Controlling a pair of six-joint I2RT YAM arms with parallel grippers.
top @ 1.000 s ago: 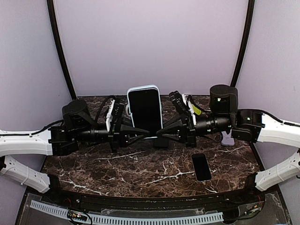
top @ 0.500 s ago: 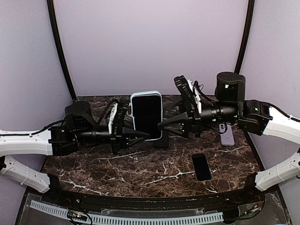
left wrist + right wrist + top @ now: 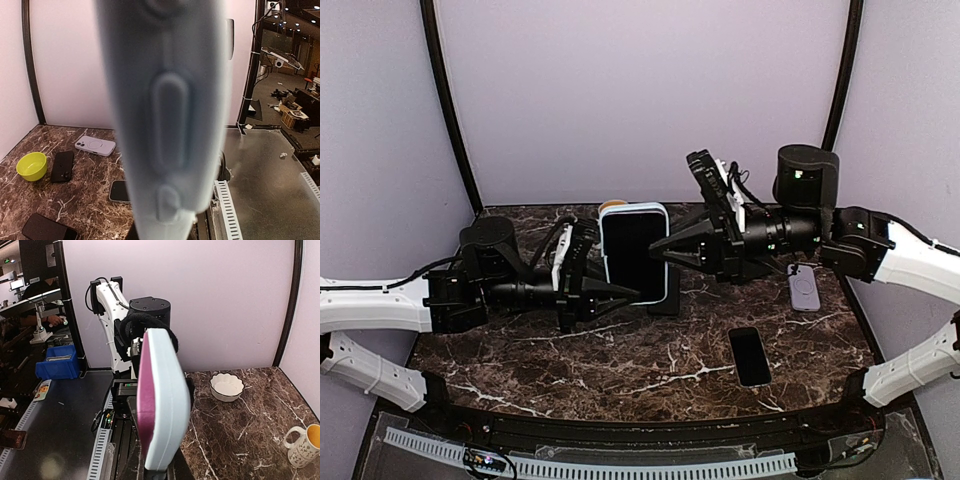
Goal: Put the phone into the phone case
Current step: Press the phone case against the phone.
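A light blue phone case (image 3: 662,250) stands upright above the table's middle, and the phone (image 3: 634,252) shows as a black screen framed by its rim. My left gripper (image 3: 634,292) is shut on the case's lower left edge. My right gripper (image 3: 658,253) is shut on its right edge at mid height. In the left wrist view the case's side (image 3: 167,115), with its button bumps, fills the frame and hides the fingers. The right wrist view shows the case (image 3: 167,405) edge-on, rising from between the fingers.
A lilac case (image 3: 804,288) and a black phone (image 3: 750,356) lie on the marble table (image 3: 620,365) at the right. A yellow-green bowl (image 3: 31,166) and other phones (image 3: 62,166) lie on the table. A white bowl (image 3: 227,386) and a mug (image 3: 305,445) stand on it.
My right gripper let go of the case's lower edge, rose, and shut again higher on its right edge. The case and left gripper have sunk a little.
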